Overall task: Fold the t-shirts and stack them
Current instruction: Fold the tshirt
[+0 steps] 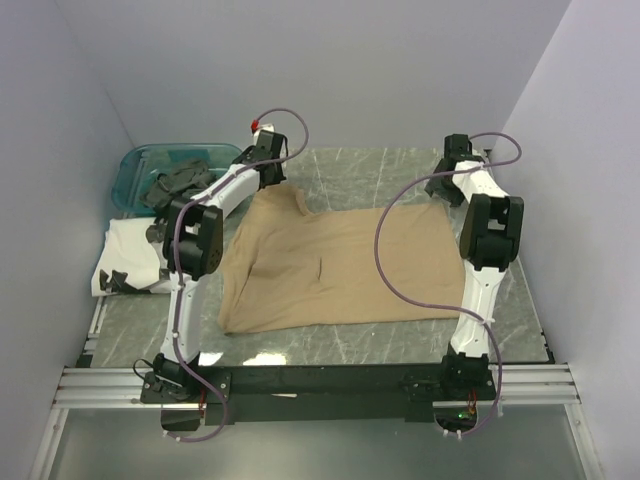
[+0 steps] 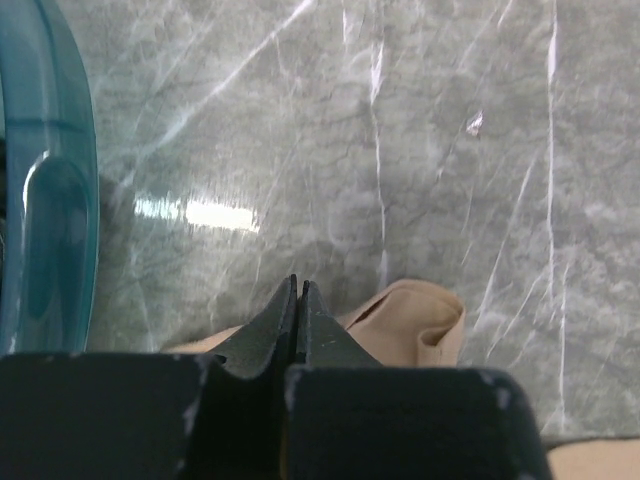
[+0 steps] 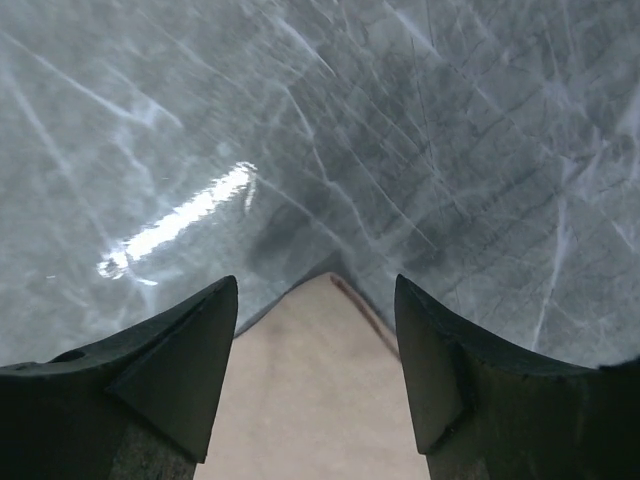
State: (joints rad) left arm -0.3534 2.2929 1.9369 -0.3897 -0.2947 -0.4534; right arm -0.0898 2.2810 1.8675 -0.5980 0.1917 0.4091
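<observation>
Our left claw [image 2: 299, 292] is pressed together at one far corner of the tan t-shirt [image 1: 340, 265] lying on the tabletop [image 1: 400, 165], and our right claw [image 3: 316, 288] is spread wide over the other far corner, so we think both can fold that edge over.
</observation>
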